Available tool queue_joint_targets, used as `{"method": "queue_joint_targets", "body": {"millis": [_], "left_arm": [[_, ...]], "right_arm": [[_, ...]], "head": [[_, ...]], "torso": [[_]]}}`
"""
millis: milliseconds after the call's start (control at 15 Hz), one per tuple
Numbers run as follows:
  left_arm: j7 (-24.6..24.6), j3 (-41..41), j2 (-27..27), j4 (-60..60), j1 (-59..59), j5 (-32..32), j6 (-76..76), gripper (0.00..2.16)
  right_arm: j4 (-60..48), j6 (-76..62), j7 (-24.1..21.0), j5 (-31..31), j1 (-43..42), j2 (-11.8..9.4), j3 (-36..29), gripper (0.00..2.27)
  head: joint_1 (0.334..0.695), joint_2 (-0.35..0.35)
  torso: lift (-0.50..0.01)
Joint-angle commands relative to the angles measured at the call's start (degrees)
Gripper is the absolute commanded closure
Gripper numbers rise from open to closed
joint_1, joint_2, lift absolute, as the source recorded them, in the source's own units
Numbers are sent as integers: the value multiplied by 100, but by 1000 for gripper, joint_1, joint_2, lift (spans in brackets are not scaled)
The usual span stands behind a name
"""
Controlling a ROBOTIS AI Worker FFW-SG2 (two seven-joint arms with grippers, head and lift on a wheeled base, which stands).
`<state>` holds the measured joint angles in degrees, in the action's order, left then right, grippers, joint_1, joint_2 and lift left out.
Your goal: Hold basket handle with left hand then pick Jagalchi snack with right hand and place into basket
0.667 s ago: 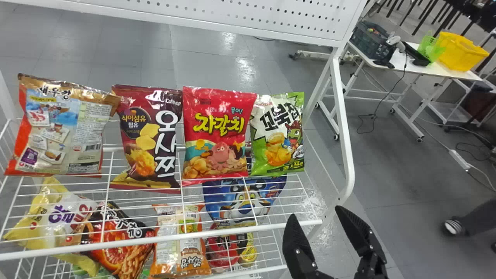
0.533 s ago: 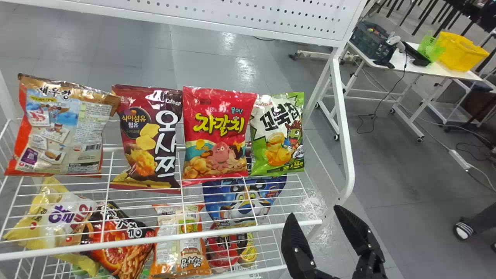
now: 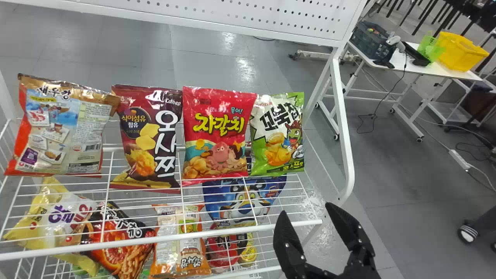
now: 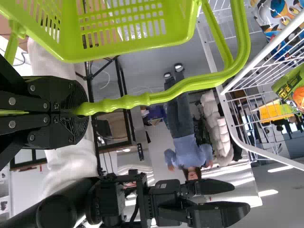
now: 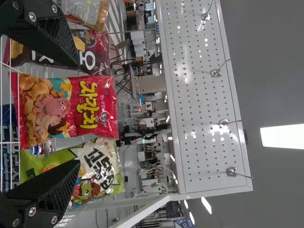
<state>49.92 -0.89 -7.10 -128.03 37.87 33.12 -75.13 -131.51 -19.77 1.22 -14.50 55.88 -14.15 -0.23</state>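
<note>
1. The left hand is closed around the handle of the green basket.
2. On the wire rack, a silver-and-orange bag stands at the left end of the upper row of snacks.
3. A maroon bag is next, just beside the Jagalchi snack.
4. The red Jagalchi snack stands upright on the upper shelf, between the maroon bag and a green-and-white bag. It is ahead of the right hand and to its left in the head view, well apart from it. Seen from the right wrist, it lies in line with the gap between the two fingers.
5. The right hand is open with nothing between its fingers, near the right end of the rack's front rail.
6. Farther right, in the room behind, a white table carries a yellow bin.
</note>
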Motion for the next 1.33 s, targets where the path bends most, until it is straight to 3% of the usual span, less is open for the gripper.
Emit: {"method": "queue_joint_targets", "body": {"millis": [0, 267, 1267], "left_arm": [[1, 1, -20, -55, 28, 2, -6, 1217], [1, 19, -90, -231, 133, 2, -112, 1217], [-70, 80, -151, -90, 63, -34, -252, 1214]], "right_arm": [[12, 620, -87, 105, -332, 0, 85, 83], [407, 1622, -430, 483, -1360, 44, 498, 83], [2648, 2677, -491, 623, -4384, 360, 1069, 87]], "head": [[695, -350], [695, -350], [695, -343]], "torso": [[-10], [-10], [-10]]}}
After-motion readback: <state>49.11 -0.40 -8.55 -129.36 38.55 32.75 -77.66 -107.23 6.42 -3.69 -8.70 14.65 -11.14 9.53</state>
